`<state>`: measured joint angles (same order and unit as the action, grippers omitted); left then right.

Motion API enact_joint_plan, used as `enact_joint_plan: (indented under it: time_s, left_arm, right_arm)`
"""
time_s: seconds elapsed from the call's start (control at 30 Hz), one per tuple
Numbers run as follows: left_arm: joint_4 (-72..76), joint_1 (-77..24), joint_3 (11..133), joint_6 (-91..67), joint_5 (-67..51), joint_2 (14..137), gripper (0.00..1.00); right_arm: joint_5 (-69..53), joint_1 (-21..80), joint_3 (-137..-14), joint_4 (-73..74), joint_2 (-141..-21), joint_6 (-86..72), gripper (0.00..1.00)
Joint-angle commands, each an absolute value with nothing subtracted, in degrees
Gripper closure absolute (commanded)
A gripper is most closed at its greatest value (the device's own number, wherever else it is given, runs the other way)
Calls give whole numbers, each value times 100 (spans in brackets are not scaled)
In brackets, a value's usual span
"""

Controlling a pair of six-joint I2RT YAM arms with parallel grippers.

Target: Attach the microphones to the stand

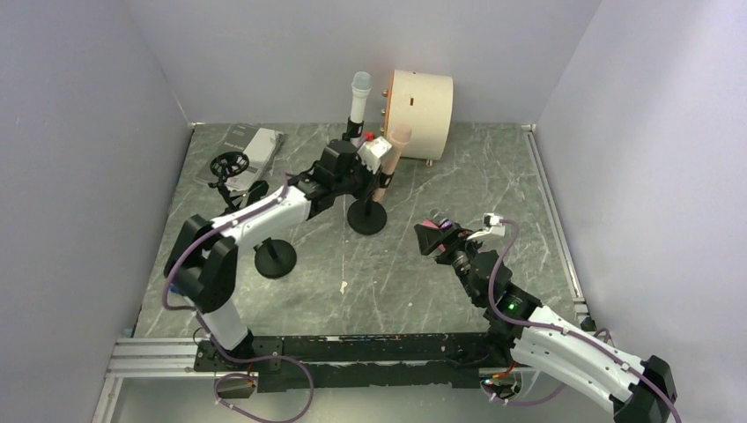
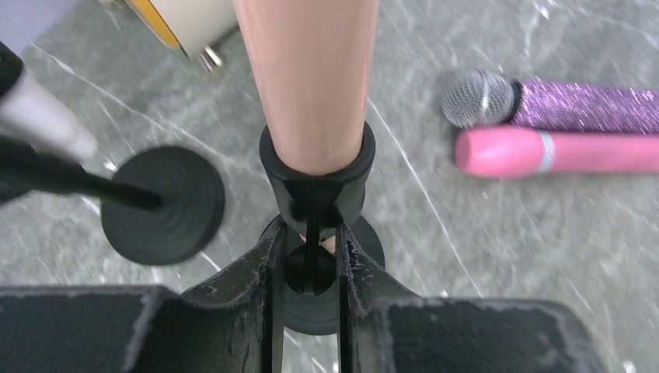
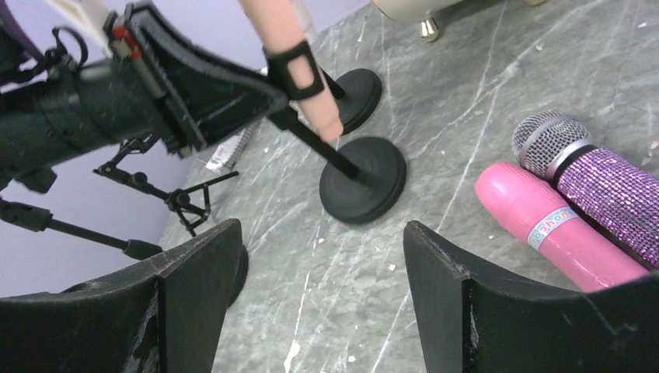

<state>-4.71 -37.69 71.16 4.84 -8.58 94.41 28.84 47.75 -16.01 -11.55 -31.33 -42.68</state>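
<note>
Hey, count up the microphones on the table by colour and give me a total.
White microphone: 1
Peach microphone: 1
Pink microphone: 1
Purple glitter microphone: 1
Total: 4

Peach mic point(image 2: 311, 78) sits tilted in the clip point(image 2: 317, 175) of a black stand point(image 3: 364, 180); white mic point(image 1: 359, 101) upright beside it; pink mic point(image 2: 559, 151) and glitter mic point(image 2: 591, 106) lie touching on the counter point(image 2: 505, 256)
</note>
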Motion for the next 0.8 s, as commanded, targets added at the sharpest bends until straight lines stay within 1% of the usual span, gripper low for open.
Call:
enact_joint_plan:
  time_s: [0.0, 0.27, 0.43, 0.6, 0.7, 0.73, 0.77]
  left_arm:
    - [553, -3737, 7967, 469, -381, 9932, 97]
    - [1026, -3647, 8622, 91, -379, 10716, 97]
    - [1352, -3564, 8746, 38, -465, 11039, 97]
    - [1599, -3472, 8781, -416, -651, 11252, 97]
    - [1527, -3453, 8893, -510, -591, 11346, 97]
    - [1435, -3454, 8940, -528, -586, 11361, 94]
    - [1377, -3454, 8962, -534, -591, 11362, 89]
  right_arm:
    - [3033, 4746, -1597, -977, -3042, -4337, 21]
    - [3005, 4739, -1623, -843, -3001, -4401, 21]
    - [2993, 4737, -1659, -773, -2982, -4386, 22]
    - [2974, 4737, -1679, -705, -2940, -4380, 22]
    - [2962, 4737, -1685, -690, -2951, -4388, 22]
    - [2954, 4737, -1696, -687, -2957, -4393, 21]
    - [2947, 4737, -1707, -678, -2961, -4396, 21]
